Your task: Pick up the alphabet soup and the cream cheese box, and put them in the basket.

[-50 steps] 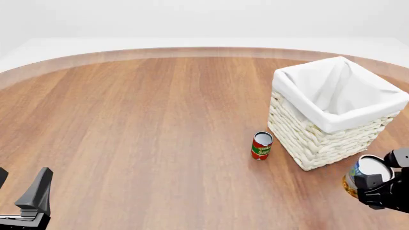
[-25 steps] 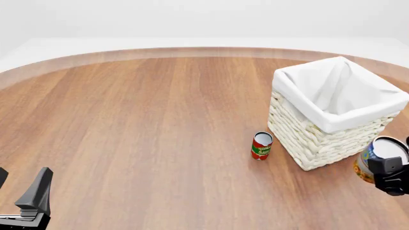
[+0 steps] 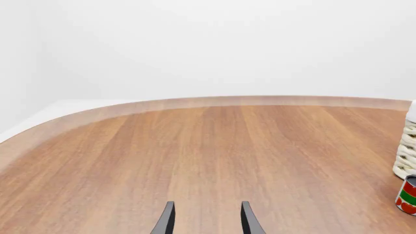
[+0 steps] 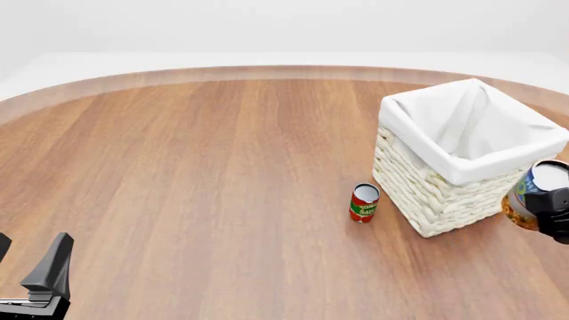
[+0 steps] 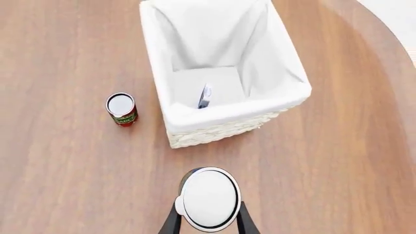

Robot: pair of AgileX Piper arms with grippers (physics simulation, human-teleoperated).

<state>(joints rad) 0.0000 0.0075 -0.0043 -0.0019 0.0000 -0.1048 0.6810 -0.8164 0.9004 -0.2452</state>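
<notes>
The alphabet soup (image 4: 532, 193), a blue-labelled can with a white top (image 5: 209, 197), is held off the table by my right gripper (image 4: 553, 208), which is shut on it just in front of the basket's near right corner. The basket (image 4: 444, 193) is cream wicker with a white lining (image 5: 273, 73). The cream cheese box (image 5: 204, 96) stands on edge on the basket's floor in the right wrist view; the front view hides it. My left gripper (image 4: 28, 263) hangs open at the near left, with nothing between its fingers (image 3: 165, 220).
A red-and-green can (image 4: 364, 202) stands upright on the wooden table just left of the basket, a small gap between them; it also shows as the red-and-green can (image 5: 122, 108) and at the edge of the left wrist view (image 3: 408, 195).
My right gripper has lifted the alphabet soup up and to the right, closer to the basket's rim. The left arm, the basket and the red-and-green can have not moved.
</notes>
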